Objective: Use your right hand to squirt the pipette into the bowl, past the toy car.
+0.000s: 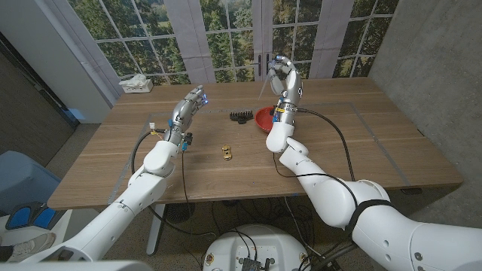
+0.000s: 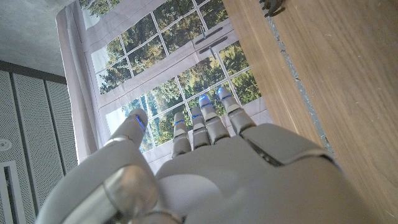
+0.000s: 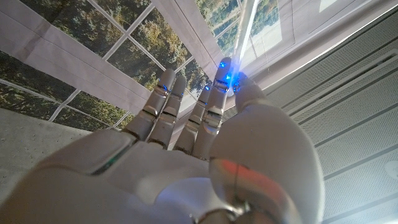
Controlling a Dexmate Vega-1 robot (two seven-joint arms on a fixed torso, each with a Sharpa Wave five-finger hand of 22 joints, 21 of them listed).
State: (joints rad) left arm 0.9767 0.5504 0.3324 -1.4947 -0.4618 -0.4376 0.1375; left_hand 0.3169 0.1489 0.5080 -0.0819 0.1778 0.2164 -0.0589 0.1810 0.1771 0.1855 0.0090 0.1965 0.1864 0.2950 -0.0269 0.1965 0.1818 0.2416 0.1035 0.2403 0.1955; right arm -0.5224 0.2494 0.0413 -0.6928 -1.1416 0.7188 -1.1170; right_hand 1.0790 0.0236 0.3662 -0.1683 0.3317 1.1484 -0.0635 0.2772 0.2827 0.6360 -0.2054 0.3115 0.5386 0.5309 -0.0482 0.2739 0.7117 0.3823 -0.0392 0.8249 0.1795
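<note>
My right hand (image 1: 287,81) is raised over the far middle of the table and pinches a thin clear pipette (image 1: 269,80) between thumb and finger. In the right wrist view the pipette (image 3: 247,25) runs out past the fingertips (image 3: 226,70) against the window. A red bowl (image 1: 263,119) sits on the table just below this hand, partly hidden by the wrist. A small yellow toy car (image 1: 226,152) lies nearer me, left of the bowl. My left hand (image 1: 187,108) is held up over the table's left part with fingers apart and holds nothing; its palm (image 2: 249,174) faces the left wrist camera.
A black toothed object (image 1: 241,116) lies just left of the bowl and shows at the table's edge (image 2: 273,6) in the left wrist view. A tissue box (image 1: 135,83) stands at the far left corner. Cables (image 1: 343,147) trail over the table by the right arm.
</note>
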